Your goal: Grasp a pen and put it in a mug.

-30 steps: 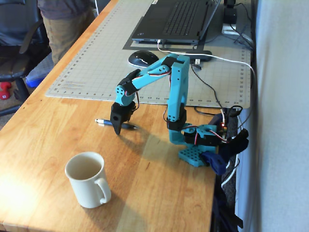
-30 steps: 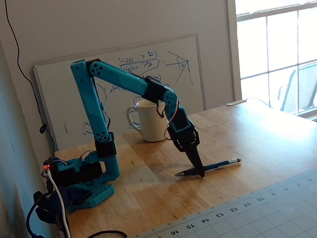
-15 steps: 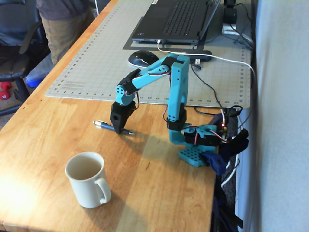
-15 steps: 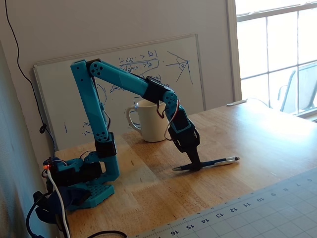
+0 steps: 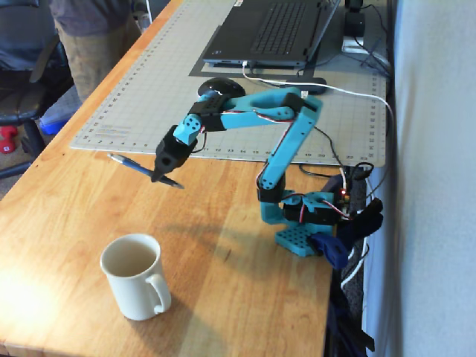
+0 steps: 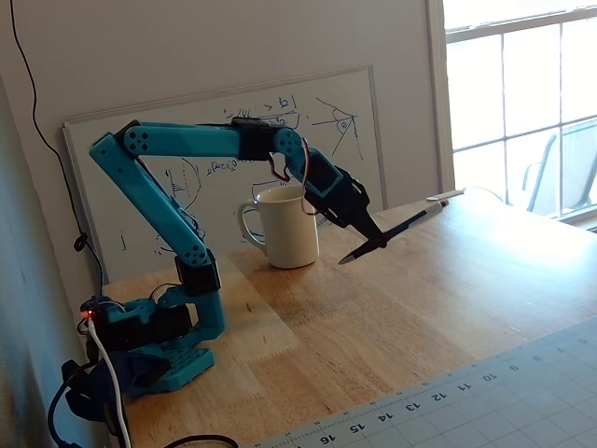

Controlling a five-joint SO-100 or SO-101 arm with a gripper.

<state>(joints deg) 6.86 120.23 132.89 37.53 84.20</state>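
1. Arm (image 5: 286,141): turquoise, base clamped at one edge of the table (image 5: 89,216); upper links stretched out nearly level in both fixed views.
2. Gripper (image 5: 159,173): black, pointing down and outward, raised clear of the table; also seen in the other fixed view (image 6: 373,245).
3. Jaws: clenched on the pen, gripping it nearer its dark tip than its silver end.
4. Pen (image 5: 132,165): dark blue barrel, silver end, held in the air at a slant, no part touching the table; in a fixed view (image 6: 403,227) the silver end points up and away from the arm.
5. Mug (image 5: 137,275): cream-white, upright, mouth open, handle turned toward the near table edge in that view; well apart from the pen. In the other fixed view (image 6: 284,229) it stands behind the gripper.
6. Cutting mat (image 5: 149,97): gridded, lying beyond the gripper.
7. Laptop (image 5: 271,30) and mouse (image 5: 220,87): resting on the mat.
8. Whiteboard (image 6: 224,140): leaning on the wall behind the mug.
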